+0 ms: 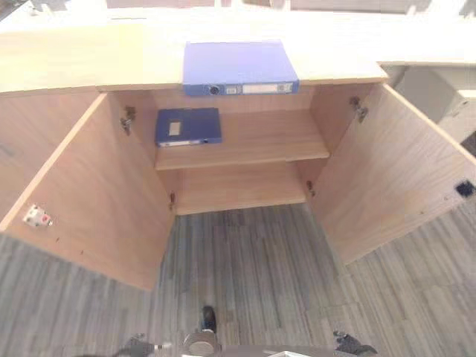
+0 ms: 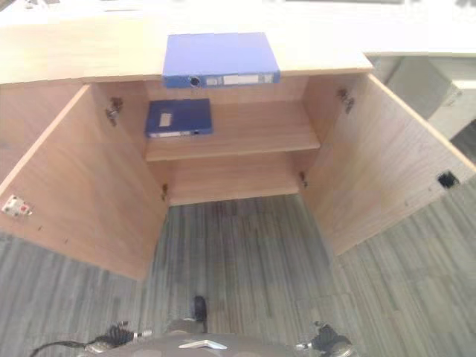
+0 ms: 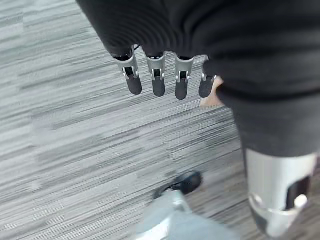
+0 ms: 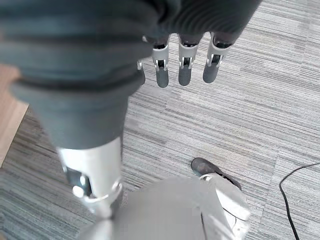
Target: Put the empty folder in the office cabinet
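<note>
Well, both doors stand wide, so the cabinet (image 1: 245, 141) is ready. One blue folder (image 1: 238, 68) lies flat on the counter (image 1: 74, 56), spine at the front edge (easy to reach); another folder (image 1: 187, 126) rests on the upper shelf. Left hand (image 3: 160, 75) and right hand (image 4: 185, 65) hang relaxed, empty, over the floor.

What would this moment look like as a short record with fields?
cabinet: wooden cabinet, both doors swung open
on top: large blue folder lying flat at the front edge
upper shelf: smaller dark blue folder lying flat at the left side
lower shelf: nothing visible on it
left hand: fingers straight, holding nothing, over the grey floor
right hand: fingers straight, holding nothing
</note>
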Available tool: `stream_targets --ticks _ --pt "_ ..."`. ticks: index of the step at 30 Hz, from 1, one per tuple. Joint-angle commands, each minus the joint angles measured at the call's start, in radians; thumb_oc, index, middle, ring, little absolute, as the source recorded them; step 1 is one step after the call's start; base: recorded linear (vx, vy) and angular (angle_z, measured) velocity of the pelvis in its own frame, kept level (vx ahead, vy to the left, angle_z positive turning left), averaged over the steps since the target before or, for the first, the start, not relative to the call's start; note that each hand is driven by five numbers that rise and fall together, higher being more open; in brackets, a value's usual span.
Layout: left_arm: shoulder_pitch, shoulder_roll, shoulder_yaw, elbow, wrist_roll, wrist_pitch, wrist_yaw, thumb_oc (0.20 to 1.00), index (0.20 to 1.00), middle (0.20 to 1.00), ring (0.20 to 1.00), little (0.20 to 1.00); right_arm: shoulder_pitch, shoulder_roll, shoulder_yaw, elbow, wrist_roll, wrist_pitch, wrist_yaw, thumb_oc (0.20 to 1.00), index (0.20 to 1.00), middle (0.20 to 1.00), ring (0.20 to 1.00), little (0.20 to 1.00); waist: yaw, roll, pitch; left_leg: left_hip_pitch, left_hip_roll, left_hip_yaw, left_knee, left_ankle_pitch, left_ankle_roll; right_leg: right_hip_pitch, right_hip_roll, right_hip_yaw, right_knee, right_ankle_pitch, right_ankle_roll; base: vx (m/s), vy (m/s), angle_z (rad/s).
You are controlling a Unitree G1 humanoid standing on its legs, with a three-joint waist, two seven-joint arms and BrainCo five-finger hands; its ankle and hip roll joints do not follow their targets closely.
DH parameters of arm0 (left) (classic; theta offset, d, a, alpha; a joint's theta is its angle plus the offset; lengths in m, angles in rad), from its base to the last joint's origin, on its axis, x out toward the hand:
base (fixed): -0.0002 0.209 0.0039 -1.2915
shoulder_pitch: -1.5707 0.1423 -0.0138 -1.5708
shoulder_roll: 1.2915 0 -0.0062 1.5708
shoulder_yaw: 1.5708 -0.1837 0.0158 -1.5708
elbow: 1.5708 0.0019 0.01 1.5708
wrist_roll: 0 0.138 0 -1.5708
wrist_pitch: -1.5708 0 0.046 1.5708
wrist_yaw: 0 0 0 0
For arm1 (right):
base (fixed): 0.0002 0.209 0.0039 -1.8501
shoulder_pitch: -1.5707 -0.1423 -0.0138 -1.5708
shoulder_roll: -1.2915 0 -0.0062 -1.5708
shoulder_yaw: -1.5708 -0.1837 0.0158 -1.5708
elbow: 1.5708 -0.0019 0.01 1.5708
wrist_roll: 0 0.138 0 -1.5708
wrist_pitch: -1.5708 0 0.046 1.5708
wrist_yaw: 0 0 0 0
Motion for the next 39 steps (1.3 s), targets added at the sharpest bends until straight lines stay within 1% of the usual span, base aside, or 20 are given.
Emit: stream_targets --ticks 1,2,3,4,5,7,9,10,11,16,18,19,21,22,29,32,33,34,36,39 --pt "0.076 -0.019 -0.021 -0.038 0.003 0.012 0.011 1.0 1.0 1.0 1.0 1.0 -0.059 -0.051 -0.015 -0.07 0.022 -0.035 -0.009 1.0 1.0 1.0 1.0 1.0 0.039 0.012 -0.019 -0.283 0.011 -0.056 0.096 0.132 -0.001 0.144 -0.058 0.033 -0.077 0.186 0.09 0.2 0.225 0.09" --pt "0.059 -0.015 -0.025 -0.041 -0.006 0.012 0.023 1.0 1.0 1.0 1.0 1.0 -0.096 -0.045 0.0 -0.097 0.016 -0.041 -0.019 1.0 1.0 1.0 1.0 1.0 0.032 0.024 -0.003 -0.246 0.005 -0.039 0.097 0.092 0.028 0.049 -0.078 0.008 0.085 0.33 0.106 0.13 0.163 0.11" --pt "0.059 -0.015 -0.025 -0.041 -0.006 0.012 0.023 1.0 1.0 1.0 1.0 1.0 -0.096 -0.045 0.0 -0.097 0.016 -0.041 -0.019 1.0 1.0 1.0 1.0 1.0 0.032 0.024 -0.003 -0.246 0.005 -0.039 0.097 0.092 0.028 0.049 -0.078 0.008 0.085 0.33 0.106 0.4 0.425 0.35" --pt "0.032 0.003 -0.033 -0.058 -0.03 0.018 0.029 1.0 1.0 1.0 1.0 1.0 -0.114 -0.045 0.007 -0.126 -0.005 -0.043 -0.038 1.0 1.0 1.0 1.0 1.0 -0.012 0.061 0.027 -0.128 -0.002 -0.035 0.063 0.038 0.052 -0.095 -0.105 -0.096 0.226 0.319 0.085 0.4 0.313 0.42" --pt "-0.01 0.061 -0.03 -0.032 -0.02 0.022 0.011 1.0 1.0 1.0 1.0 1.0 -0.116 -0.047 0.013 -0.14 -0.011 -0.045 -0.025 1.0 1.0 1.0 1.0 1.0 -0.039 0.07 0.026 -0.089 0.001 -0.029 0.057 0.023 0.046 -0.129 -0.11 -0.122 0.209 0.291 0.078 0.57 0.337 0.4" --pt "-0.055 0.081 -0.003 -0.032 -0.027 0.029 0.008 1.0 1.0 1.0 1.0 1.0 -0.096 -0.054 0.035 -0.214 -0.043 -0.041 -0.028 1.0 1.0 1.0 1.0 1.0 -0.083 0.068 0.024 -0.006 0.007 -0.004 0.04 -0.017 0.032 -0.173 -0.125 -0.2 0.097 0.206 0.062 0.43 0.017 0.01" --pt "-0.001 0.089 0.028 -0.052 -0.013 0.003 0.019 1.0 1.0 1.0 1.0 1.0 -0.085 -0.065 0.023 -0.248 -0.049 -0.04 -0.03 1.0 1.0 1.0 1.0 1.0 -0.086 0.06 0.033 0.023 0.007 -0.021 0.049 -0.047 0.016 -0.188 -0.154 -0.251 -0.067 0.195 0.072 0.35 -0.162 -0.24" --pt "0.011 0.076 0.026 -0.058 0.0 -0.001 0.023 1.0 1.0 1.0 1.0 1.0 -0.077 -0.083 0.015 -0.283 -0.055 -0.039 -0.025 1.0 1.0 1.0 1.0 1.0 -0.101 0.05 0.04 0.051 0.011 -0.038 0.051 -0.065 -0.003 -0.2 -0.173 -0.245 -0.18 0.227 0.096 0.35 -0.222 0.13" --pt "0.015 0.069 0.018 -0.066 0.001 -0.006 0.029 1.0 1.0 1.0 1.0 1.0 -0.071 -0.089 0.011 -0.292 -0.055 -0.041 -0.028 1.0 1.0 1.0 1.0 1.0 -0.108 0.046 0.043 0.063 0.014 -0.049 0.054 -0.073 -0.009 -0.202 -0.174 -0.228 -0.207 0.241 0.104 0.25 -0.155 0.24" --pt "0.013 0.055 -0.003 -0.092 -0.001 -0.016 0.036 1.0 1.0 1.0 1.0 1.0 -0.06 -0.103 0.003 -0.296 -0.059 -0.043 -0.034 1.0 1.0 1.0 1.0 1.0 -0.118 0.031 0.035 0.083 0.015 -0.07 0.059 -0.086 -0.022 -0.193 -0.165 -0.162 -0.242 0.264 0.119 0.14 -0.12 0.79" --pt "0.015 0.05 -0.007 -0.093 -0.001 -0.019 0.039 1.0 1.0 1.0 1.0 1.0 -0.057 -0.101 0.004 -0.283 -0.058 -0.044 -0.034 1.0 1.0 1.0 1.0 1.0 -0.116 0.029 0.028 0.09 0.017 -0.077 0.06 -0.091 -0.028 -0.18 -0.159 -0.154 -0.252 0.256 0.113 0.12 -0.162 0.42" --pt "0.018 0.028 -0.018 -0.096 -0.007 -0.02 0.042 1.0 1.0 1.0 1.0 1.0 -0.051 -0.106 0.002 -0.248 -0.051 -0.047 -0.036 1.0 1.0 1.0 1.0 1.0 -0.113 0.042 0.001 0.094 0.052 -0.099 0.057 -0.075 -0.054 -0.15 -0.124 -0.155 -0.268 0.235 0.1 0.15 -0.252 -0.25" --pt "0.022 0.019 -0.024 -0.095 -0.007 -0.021 0.041 1.0 1.0 1.0 1.0 1.0 -0.047 -0.111 0.001 -0.243 -0.05 -0.05 -0.038 1.0 1.0 1.0 1.0 1.0 -0.115 0.049 -0.006 0.098 0.065 -0.106 0.054 -0.07 -0.062 -0.135 -0.11 -0.161 -0.277 0.226 0.092 0.13 -0.245 -0.11" --pt "0.033 -0.005 -0.049 -0.102 0.003 -0.022 0.035 1.0 1.0 1.0 1.0 1.0 -0.041 -0.119 -0.008 -0.225 -0.039 -0.054 -0.042 1.0 1.0 1.0 1.0 1.0 -0.119 0.072 -0.02 0.106 0.1 -0.115 0.042 -0.047 -0.084 -0.101 -0.072 -0.172 -0.292 0.194 0.069 0.07 -0.167 -0.15" --pt "0.029 -0.032 -0.07 -0.104 0.013 -0.023 0.036 1.0 1.0 1.0 1.0 1.0 -0.036 -0.137 -0.013 -0.203 -0.042 -0.063 -0.056 1.0 1.0 1.0 1.0 1.0 -0.128 0.1 -0.019 0.097 0.142 -0.077 0.036 0.01 -0.118 -0.061 -0.037 -0.211 -0.344 0.177 0.05 -0.03 -0.106 -0.28" --pt "0.028 -0.038 -0.072 -0.102 0.018 -0.024 0.034 1.0 1.0 1.0 1.0 1.0 -0.042 -0.141 -0.014 -0.194 -0.039 -0.064 -0.055 1.0 1.0 1.0 1.0 1.0 -0.127 0.102 -0.017 0.086 0.129 -0.077 0.085 -0.016 -0.119 -0.068 -0.039 -0.208 -0.351 0.181 0.05 -0.08 -0.021 -0.04" --pt "0.028 -0.042 -0.075 -0.103 0.019 -0.025 0.034 1.0 1.0 1.0 1.0 1.0 -0.044 -0.143 -0.014 -0.192 -0.037 -0.065 -0.054 1.0 1.0 1.0 1.0 1.0 -0.126 0.097 -0.013 0.084 0.102 -0.109 0.123 -0.052 -0.112 -0.073 -0.043 -0.2 -0.349 0.186 0.047 -0.14 -0.001 -0.06" --pt "0.019 -0.048 -0.091 -0.109 0.018 -0.031 0.039 1.0 1.0 1.0 1.0 1.0 -0.054 -0.148 -0.009 -0.191 -0.037 -0.067 -0.052 1.0 1.0 1.0 1.0 1.0 -0.132 0.087 -0.009 0.082 0.029 -0.169 0.16 -0.114 -0.094 -0.094 -0.051 -0.191 -0.341 0.201 0.042 -0.17 0.036 -0.23" --pt "0.016 -0.053 -0.097 -0.113 0.022 -0.029 0.036 1.0 1.0 1.0 1.0 1.0 -0.055 -0.15 -0.011 -0.2 -0.046 -0.064 -0.053 1.0 1.0 1.0 1.0 1.0 -0.159 0.096 -0.011 0.108 0.008 -0.126 0.123 -0.141 -0.065 -0.122 -0.052 -0.197 -0.324 0.218 0.043 -0.13 0.128 -0.26" --pt "0.014 -0.043 -0.103 -0.115 0.049 -0.031 0.035 1.0 1.0 1.0 1.0 1.0 -0.058 -0.165 -0.009 -0.238 -0.092 -0.067 -0.056 1.0 1.0 1.0 1.0 1.0 -0.175 0.105 -0.014 0.14 -0.028 -0.092 0.026 -0.129 -0.029 -0.185 -0.061 -0.195 -0.289 0.258 0.067 -0.12 0.172 0.06"
